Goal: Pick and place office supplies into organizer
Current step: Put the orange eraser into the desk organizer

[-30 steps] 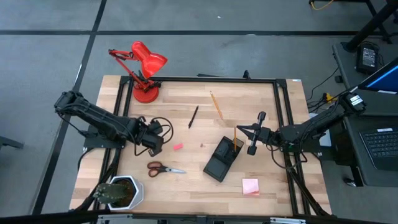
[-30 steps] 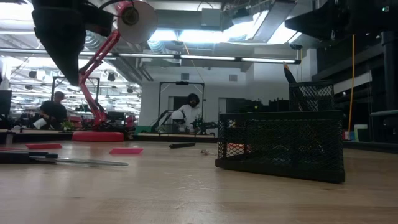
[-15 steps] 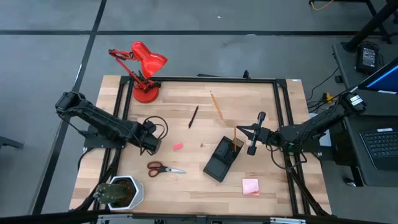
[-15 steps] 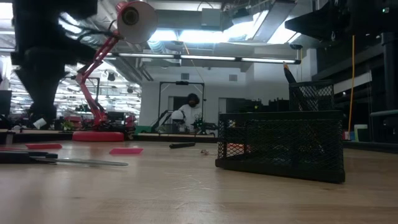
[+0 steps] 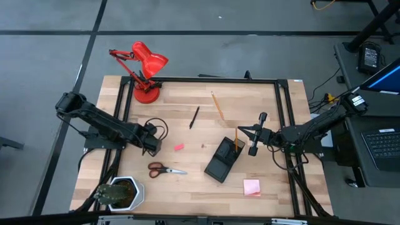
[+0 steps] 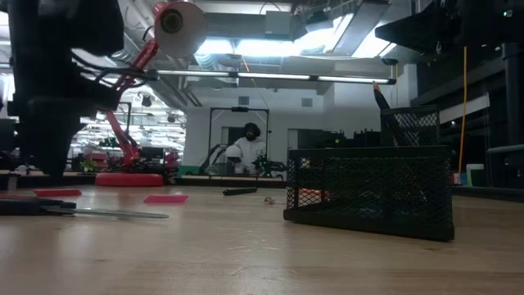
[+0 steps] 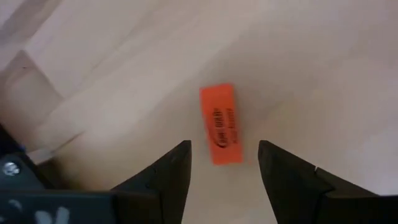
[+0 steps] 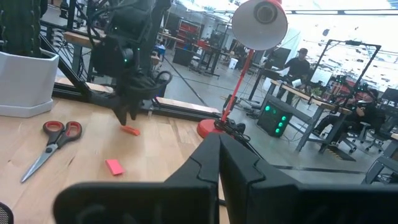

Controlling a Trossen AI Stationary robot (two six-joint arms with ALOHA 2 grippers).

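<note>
The plant [image 5: 120, 192] in its white pot is seen at the near left corner of the counter [image 5: 194, 187], with the sticky pad [image 5: 252, 187] lying flat toward the near right. Just beyond the pot, the scissors [image 5: 165, 169] are laid flat, handles to the left. Right of centre, the organizer [image 5: 223, 160] is set at a slant; a pencil [image 5: 235, 139] is stood in its far end, and nothing else can be made out inside it. The right gripper [image 5: 241, 131] is held just beside that far end, its fingers clenched on nothing, as is seen in the right wrist view [image 8: 219, 163]. A small pink eraser [image 5: 179, 147] is found left of the organizer, well apart from it. Further left, the left gripper [image 5: 152, 146] is poised over the counter with its fingers [image 7: 165, 180] released; in the left wrist view an orange eraser [image 7: 220, 123] is shown lying flat on the wood just ahead of the gap between them, untouched. Beyond these, a black pen [image 5: 194, 117] and a second pencil [image 5: 217, 104] are laid on the open wood, near each other but apart. The red lamp [image 5: 142, 72] is stood at the far left corner. In the low view, a seated person [image 6: 246, 147] is seen in the room behind.
</note>
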